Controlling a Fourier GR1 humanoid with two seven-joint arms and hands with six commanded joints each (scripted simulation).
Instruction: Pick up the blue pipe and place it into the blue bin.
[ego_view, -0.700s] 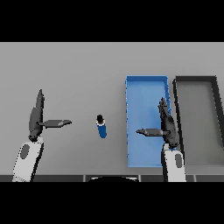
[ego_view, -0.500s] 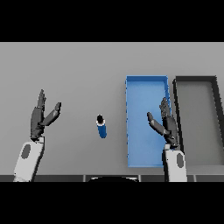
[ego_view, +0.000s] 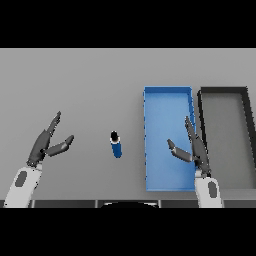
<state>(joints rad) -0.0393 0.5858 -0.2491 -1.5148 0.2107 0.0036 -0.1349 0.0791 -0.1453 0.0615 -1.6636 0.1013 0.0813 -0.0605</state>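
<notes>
Spreading across the whole view, the grey table (ego_view: 75, 80) carries everything else. On its far right sits a dark grey bin (ego_view: 246, 140), long axis running away from the robot, and touching or just beside its left wall lies the blue bin (ego_view: 165, 105), the same shape and set the same way. The right hand (ego_view: 196, 149) hangs over the blue bin's right part, fingers straight and pointing away from the robot, thumb spread toward the left, grasping nothing. The left hand (ego_view: 46, 144) shows over bare table at the left, fingers straight and slanted up to the right, thumb apart, also released. Smallest is the blue pipe (ego_view: 116, 146), lying on the table between the two hands, just left of the blue bin and outside it; its long axis runs nearly straight away from the robot, with a dark end at the far tip.
</notes>
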